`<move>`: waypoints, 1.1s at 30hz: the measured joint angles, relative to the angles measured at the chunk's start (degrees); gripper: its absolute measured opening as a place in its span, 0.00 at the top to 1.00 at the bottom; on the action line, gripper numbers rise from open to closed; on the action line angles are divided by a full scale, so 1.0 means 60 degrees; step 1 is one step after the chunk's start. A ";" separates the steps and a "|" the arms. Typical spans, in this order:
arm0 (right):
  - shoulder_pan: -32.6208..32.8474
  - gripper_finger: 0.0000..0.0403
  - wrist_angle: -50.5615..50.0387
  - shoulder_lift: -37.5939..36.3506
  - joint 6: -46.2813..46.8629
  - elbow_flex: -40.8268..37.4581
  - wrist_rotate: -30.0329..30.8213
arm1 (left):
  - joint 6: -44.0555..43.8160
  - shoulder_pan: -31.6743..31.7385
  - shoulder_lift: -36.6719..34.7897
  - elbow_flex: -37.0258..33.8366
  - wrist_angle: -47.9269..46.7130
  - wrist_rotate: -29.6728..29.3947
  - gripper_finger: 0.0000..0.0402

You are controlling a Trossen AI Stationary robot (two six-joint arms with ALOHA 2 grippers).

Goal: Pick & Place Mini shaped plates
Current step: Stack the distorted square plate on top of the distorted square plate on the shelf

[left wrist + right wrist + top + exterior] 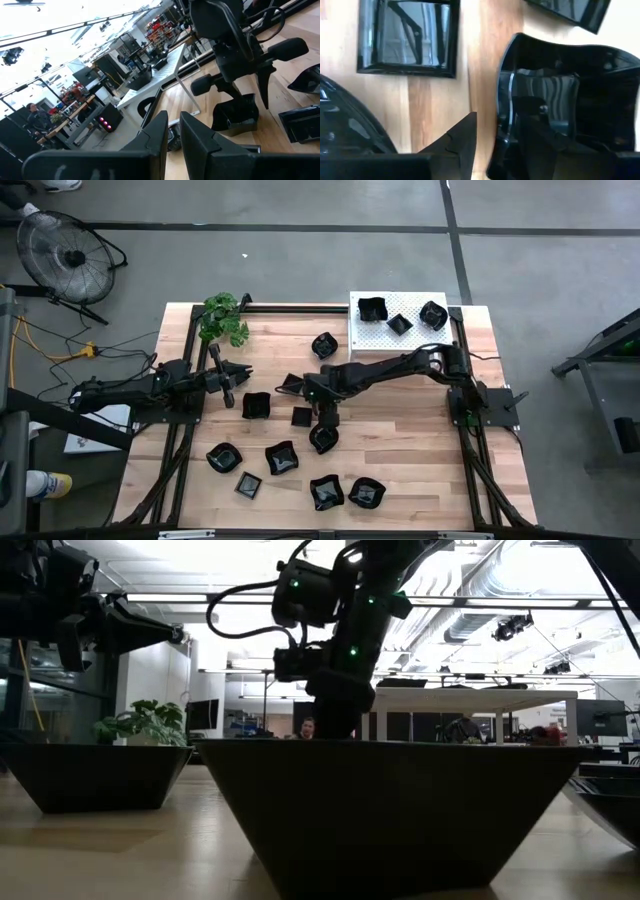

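The right gripper [322, 430] is lowered over a wavy-edged black mini plate [322, 439] near the middle of the wooden tabletop [400, 470]. In the right wrist view its fingers [455, 145] are seen partly open astride the rim of that plate [560, 100], one outside on the wood and one inside the dish; whether the rim is actually pinched cannot be told. A small square plate [302, 417] lies just beside it, and another square dish [290, 384] sits a little farther off. The left gripper [235, 375] is held above the left side of the tabletop, its fingers [157, 135] nearly together with only a narrow gap and nothing between them; a square plate [256, 406] lies near it. Five more black plates are scattered along the near side, some of them [281, 458] wavy-edged. Three plates are placed on the white perforated rack [372, 333] at the far right, with one round plate [324, 345] just left of it. A potted plant [224, 318] stands at the far left corner.
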 joint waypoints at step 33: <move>0.0194 1.00 0.0038 -0.0656 0.0185 0.0219 0.0908 | 0.0000 -0.0001 0.0000 0.0000 0.0004 -0.0004 0.89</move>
